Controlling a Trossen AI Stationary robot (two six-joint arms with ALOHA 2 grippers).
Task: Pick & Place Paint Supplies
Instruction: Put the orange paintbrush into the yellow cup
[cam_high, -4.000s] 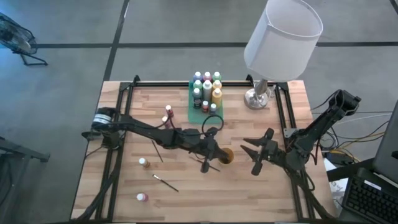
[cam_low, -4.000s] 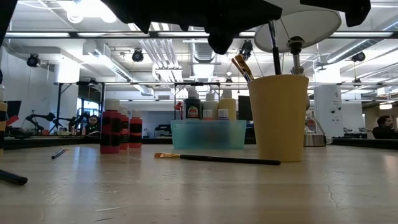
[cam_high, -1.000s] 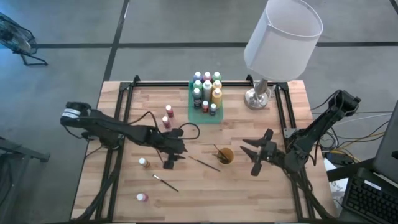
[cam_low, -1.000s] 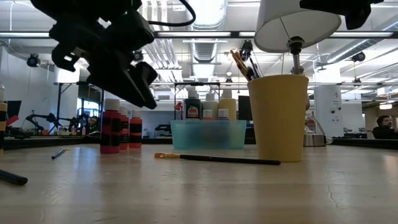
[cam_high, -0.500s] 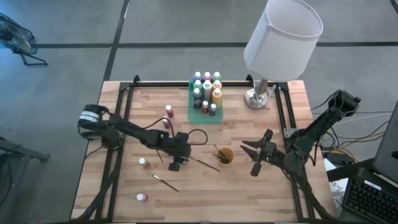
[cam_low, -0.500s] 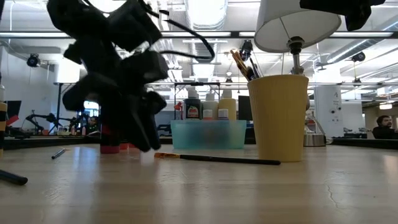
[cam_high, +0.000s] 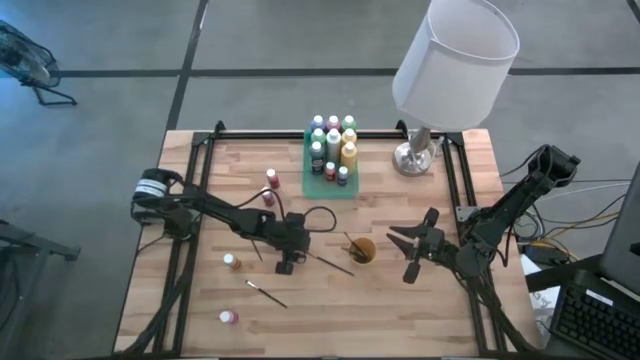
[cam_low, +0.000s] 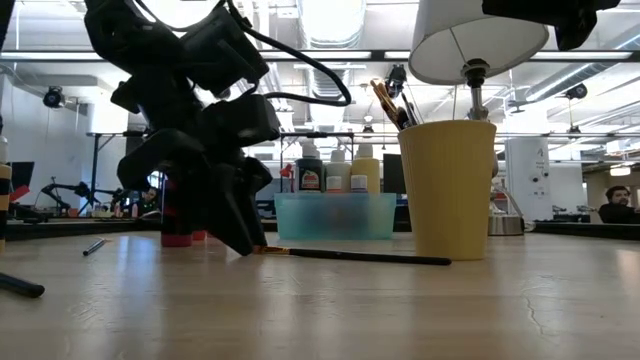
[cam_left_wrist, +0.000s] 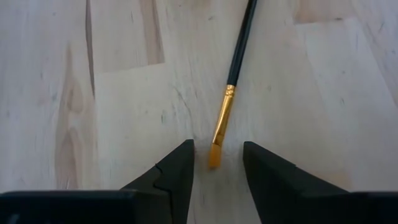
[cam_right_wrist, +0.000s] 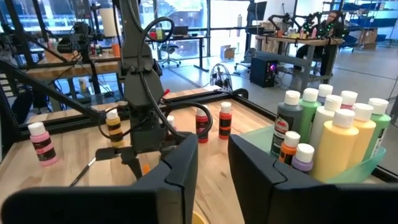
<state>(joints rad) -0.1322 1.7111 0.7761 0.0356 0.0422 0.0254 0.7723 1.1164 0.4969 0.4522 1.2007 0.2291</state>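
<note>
The left jaws (cam_left_wrist: 217, 163) stand released, low over the tabletop (cam_left_wrist: 124, 93), straddling the bristle tip of a paintbrush (cam_left_wrist: 231, 87) that lies flat beside the yellow cup (cam_high: 362, 250). The right jaws (cam_high: 404, 248) hang released beyond the cup.

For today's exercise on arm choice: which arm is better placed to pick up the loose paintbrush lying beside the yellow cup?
Left. The left gripper is open with the paintbrush tip between its fingers; the right gripper waits beyond the cup.

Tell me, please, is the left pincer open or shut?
Open: the left pincer straddles the paintbrush tip, fingers apart.
</note>
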